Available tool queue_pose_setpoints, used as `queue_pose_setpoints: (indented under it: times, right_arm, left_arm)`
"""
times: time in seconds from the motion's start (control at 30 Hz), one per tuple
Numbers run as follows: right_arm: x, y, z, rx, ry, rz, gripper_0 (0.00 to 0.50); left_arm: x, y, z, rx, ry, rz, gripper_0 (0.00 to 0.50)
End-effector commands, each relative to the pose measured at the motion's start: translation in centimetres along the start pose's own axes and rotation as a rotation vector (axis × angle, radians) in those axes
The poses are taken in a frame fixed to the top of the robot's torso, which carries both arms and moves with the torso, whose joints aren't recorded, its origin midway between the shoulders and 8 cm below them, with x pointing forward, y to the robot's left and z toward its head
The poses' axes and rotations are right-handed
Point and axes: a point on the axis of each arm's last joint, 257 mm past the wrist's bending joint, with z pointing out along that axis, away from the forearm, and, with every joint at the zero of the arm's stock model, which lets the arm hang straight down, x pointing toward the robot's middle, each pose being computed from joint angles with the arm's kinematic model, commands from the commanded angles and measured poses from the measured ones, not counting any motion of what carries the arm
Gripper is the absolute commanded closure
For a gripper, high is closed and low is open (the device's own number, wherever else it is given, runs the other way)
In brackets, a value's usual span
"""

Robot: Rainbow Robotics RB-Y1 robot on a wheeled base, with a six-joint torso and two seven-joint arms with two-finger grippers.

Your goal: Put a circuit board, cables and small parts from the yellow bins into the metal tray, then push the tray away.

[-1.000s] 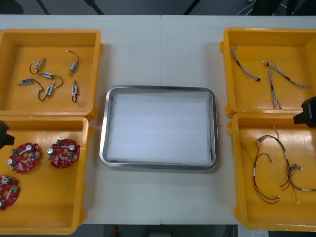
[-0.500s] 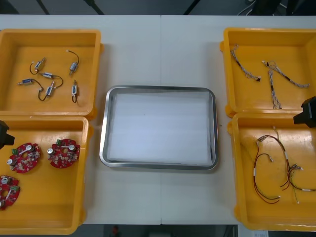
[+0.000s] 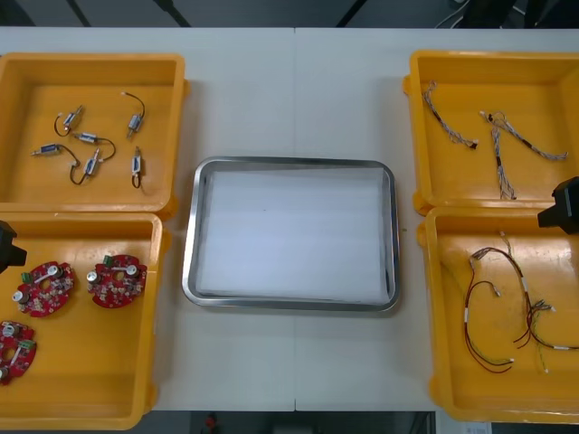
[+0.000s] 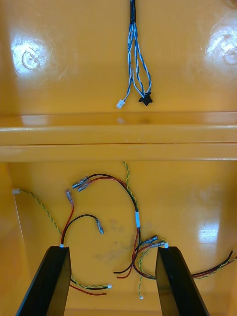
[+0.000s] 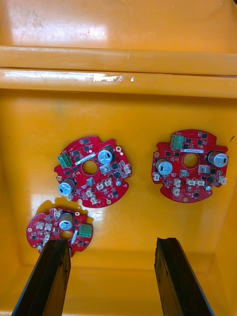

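Nearest to the robot are the two near bins. The left gripper [image 5: 112,244] hangs over the near-left yellow bin [image 3: 90,398] with its fingers open and nothing between them. Three round red circuit boards [image 5: 93,170] lie flat on the floor of this bin, two a little beyond the fingertips and one right at the left fingertip. The right gripper [image 4: 113,249] hangs over the near-right yellow bin [image 3: 452,362], its fingers also open and empty, above a loose tangle of red, black and yellow cables [image 4: 136,212].

Between the bins, the metal tray [image 3: 192,262] stands on the table [image 3: 294,90], white inside and with nothing in it. Farther away, the far-left bin [image 3: 27,90] holds the small metal parts [image 3: 86,137]. The far-right bin [image 3: 452,181] holds the twisted blue and white cables [image 4: 132,19].

I judge that the task is at its very beginning, at the first pick. The next move probably asks one gripper to go down into its bin. For the left one, this means to bring a board between the fingers and close on its edge, because the board lies flat and is thin. For the right one, it means to catch one cable without pulling the others up.

In the front view, each gripper is cut off by the side edge, and so is the nearest board. One finger covers a part of the smallest board. The cables cross each other and run behind the right fingers, so I cannot tell them apart.
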Motion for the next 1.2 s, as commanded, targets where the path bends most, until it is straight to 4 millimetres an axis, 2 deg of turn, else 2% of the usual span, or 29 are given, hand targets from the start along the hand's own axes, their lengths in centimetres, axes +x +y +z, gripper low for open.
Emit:
queue_pose_setpoints:
  times: [0.03,1.2]
  right_arm:
    - [-0.14,-0.20,-0.23,-0.001,-0.011,-0.007,0.000]
    - [-0.14,-0.20,-0.23,-0.001,-0.011,-0.007,0.000]
  left_arm:
    - [-0.54,0.73,-1.12,-0.030,-0.023,0.039,0.000]
    - [-0.54,0.73,-1.12,-0.030,-0.023,0.039,0.000]
